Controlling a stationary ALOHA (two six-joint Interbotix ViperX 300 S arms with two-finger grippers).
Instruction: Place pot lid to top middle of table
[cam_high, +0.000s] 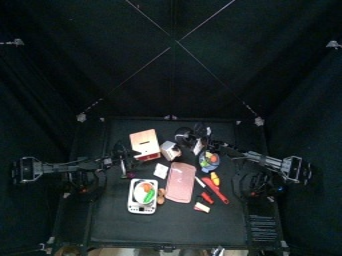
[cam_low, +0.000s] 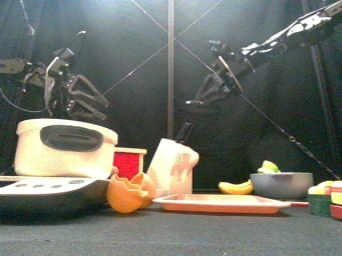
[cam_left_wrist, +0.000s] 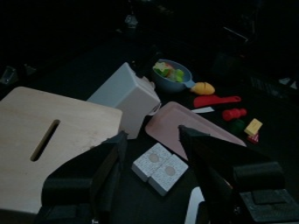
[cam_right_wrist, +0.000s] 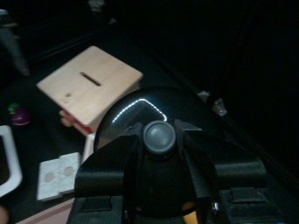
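Pot lid, dark and domed with a round knob at its centre, was held in the right gripper; the two jaws stood partly apart and closed against the knob from either side, as the right wrist view showed. In the front view the right gripper hung in the air well above the table, so the lid was carried, not set down.

Taking the wooden box with the slot in its top as landmark: the lid hung just beside it, on the side away from the white card, over bare dark tabletop. In the top view the right gripper stood beside that box, near the table's far edge and about midway along it.

Left gripper hovered with jaws wide and empty, on the box's other side, above the table.

Judgement: the carry step was near its end. The next move called for lowering the lid level onto the bare spot beside the box, then spreading the jaws to free the knob.
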